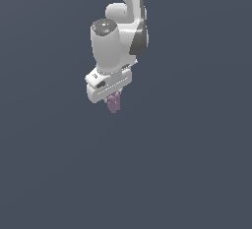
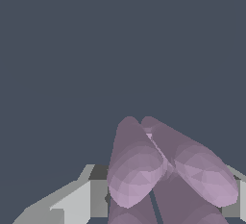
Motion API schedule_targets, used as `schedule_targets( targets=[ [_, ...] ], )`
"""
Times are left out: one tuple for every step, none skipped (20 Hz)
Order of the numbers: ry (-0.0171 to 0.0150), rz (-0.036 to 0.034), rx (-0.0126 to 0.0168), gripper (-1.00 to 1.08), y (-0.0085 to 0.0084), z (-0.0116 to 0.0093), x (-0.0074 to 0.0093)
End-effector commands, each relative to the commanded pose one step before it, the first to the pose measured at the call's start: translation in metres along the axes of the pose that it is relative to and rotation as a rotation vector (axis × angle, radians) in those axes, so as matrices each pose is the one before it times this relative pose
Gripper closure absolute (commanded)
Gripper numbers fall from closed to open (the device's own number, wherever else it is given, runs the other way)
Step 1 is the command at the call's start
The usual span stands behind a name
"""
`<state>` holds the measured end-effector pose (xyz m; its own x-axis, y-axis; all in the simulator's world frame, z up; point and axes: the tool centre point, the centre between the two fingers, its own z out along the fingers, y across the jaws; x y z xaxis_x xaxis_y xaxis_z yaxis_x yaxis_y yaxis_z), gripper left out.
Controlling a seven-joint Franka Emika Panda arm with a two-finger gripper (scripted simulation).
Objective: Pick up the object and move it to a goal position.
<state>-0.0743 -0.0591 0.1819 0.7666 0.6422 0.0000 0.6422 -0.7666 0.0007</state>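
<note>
The hand (image 1: 113, 97) points downward at the end of the white arm (image 1: 118, 31) and is clamped on the object (image 1: 114, 103), the small mauve lump that pokes out just beneath the hand's pale body. In the exterior view the fingers themselves are mostly hidden behind that body and the lump, so the grip is read from the object hanging there with nothing under it. The wrist view bears this out: the rounded purple knobs of the object (image 2: 163, 165) fill the space right in front of the camera, with a grey finger (image 2: 72, 204) showing beside them, touching or all but touching the lump.

The object sits high between the fingers with its knobs projecting past them; that looks like a hold taken on the narrower middle of the lump, which would stop it slipping out sideways during travel.

Around the hand there is only a flat, even slate-grey ground. No edge, corner or table surface can be made out, and no goal marker shows in either view, so how near the object is to its goal cannot be told. By my reading the pick-up is done and the carrying is in hand.
</note>
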Motion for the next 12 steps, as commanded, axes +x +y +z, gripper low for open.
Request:
schedule_targets(
  targets=[
    [0.00024, -0.00019, 0.00084, 1.08, -0.00465, -0.00943, -0.00979],
    [0.00000, 0.00000, 0.00000, 1.08, -0.00139, -0.00317, -0.00305],
    [0.00000, 0.00000, 0.00000, 1.08, -0.00124, -0.00289, -0.00275],
    [0.00000, 0.00000, 0.00000, 1.08, -0.00110, -0.00260, -0.00245],
    [0.00000, 0.00000, 0.00000, 1.08, -0.00096, -0.00231, -0.00216],
    [0.00000, 0.00000, 0.00000, 1.08, -0.00082, -0.00201, -0.00187],
    [0.00000, 0.00000, 0.00000, 1.08, -0.00069, -0.00171, -0.00158],
    [0.00000, 0.00000, 0.00000, 1.08, -0.00056, -0.00141, -0.00129],
    [0.00000, 0.00000, 0.00000, 1.08, -0.00043, -0.00110, -0.00100],
    [0.00000, 0.00000, 0.00000, 1.08, -0.00031, -0.00079, -0.00072],
    [0.00000, 0.00000, 0.00000, 1.08, -0.00018, -0.00047, -0.00043],
    [0.00000, 0.00000, 0.00000, 1.08, -0.00006, -0.00016, -0.00014]
  ],
)
